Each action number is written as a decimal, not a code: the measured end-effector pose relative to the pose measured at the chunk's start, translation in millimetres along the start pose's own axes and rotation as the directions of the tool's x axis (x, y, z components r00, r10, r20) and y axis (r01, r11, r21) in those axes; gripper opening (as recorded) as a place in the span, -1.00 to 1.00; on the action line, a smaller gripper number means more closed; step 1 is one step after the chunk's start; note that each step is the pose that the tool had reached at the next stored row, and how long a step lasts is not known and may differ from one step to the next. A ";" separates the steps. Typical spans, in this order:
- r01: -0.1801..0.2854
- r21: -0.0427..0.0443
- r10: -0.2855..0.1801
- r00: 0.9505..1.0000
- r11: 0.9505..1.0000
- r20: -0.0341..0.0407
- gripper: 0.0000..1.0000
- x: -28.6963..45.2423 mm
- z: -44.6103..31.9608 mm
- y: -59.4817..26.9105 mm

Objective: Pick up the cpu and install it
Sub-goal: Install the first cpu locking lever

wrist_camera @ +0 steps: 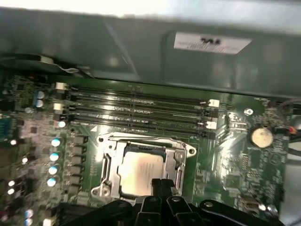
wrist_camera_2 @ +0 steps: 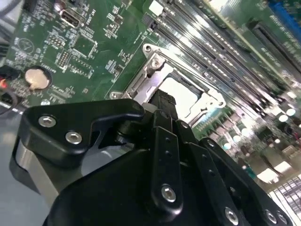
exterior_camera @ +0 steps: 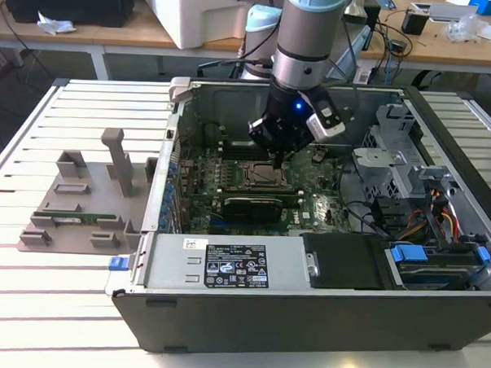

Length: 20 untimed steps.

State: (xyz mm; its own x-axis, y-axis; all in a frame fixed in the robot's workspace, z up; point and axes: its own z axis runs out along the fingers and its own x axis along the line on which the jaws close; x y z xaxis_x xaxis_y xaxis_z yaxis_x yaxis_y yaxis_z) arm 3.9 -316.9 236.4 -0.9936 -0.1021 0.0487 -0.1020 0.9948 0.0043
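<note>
Item: the cpu (wrist_camera: pixel 141 172), a flat square chip with a pale silver top; we are seeing it lying flat inside the metal socket frame (wrist_camera: pixel 109 162) on the green motherboard (wrist_camera: pixel 244 174), in the first wrist view; in the second wrist view it is showing as a bright patch (wrist_camera_2: pixel 181 94) within that same frame; we are judging it seated or very nearly so, though we cannot tell whether it is fully home.

Claw (wrist_camera: pixel 162 184): hanging directly over the chip's near edge, its dark tips drawn together and meeting above the silver top; we cannot tell whether they are touching the chip; nothing is showing between them. The chip is lying straight beneath and just ahead of the tips; being square, it is offering no long axis.

Surroundings: memory slots (wrist_camera: pixel 141 106) running parallel just beyond the socket; a coin cell (wrist_camera: pixel 261 136) well apart to one side; the open computer case (exterior_camera: pixel 224 305) resting on the slatted worktop (exterior_camera: pixel 53 306); a grey parts holder (exterior_camera: pixel 82 201) standing at the exterior view's left.
</note>
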 end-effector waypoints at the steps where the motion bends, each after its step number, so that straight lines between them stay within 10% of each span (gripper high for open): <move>1: 0.000 0.001 0.000 1.000 1.000 0.000 -0.79 0.2 -4.3 0.0; 10: -0.001 0.013 0.001 1.000 1.000 -0.001 -0.79 2.3 -47.8 0.6; 20: -0.001 0.013 0.001 1.000 1.000 -0.001 -0.79 2.4 -49.2 0.6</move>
State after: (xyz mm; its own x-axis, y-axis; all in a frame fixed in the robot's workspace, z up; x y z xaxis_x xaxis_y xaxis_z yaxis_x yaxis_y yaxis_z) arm 3.9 -316.5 285.6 -0.9936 -0.1014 0.0493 -0.1020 0.9948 -0.0083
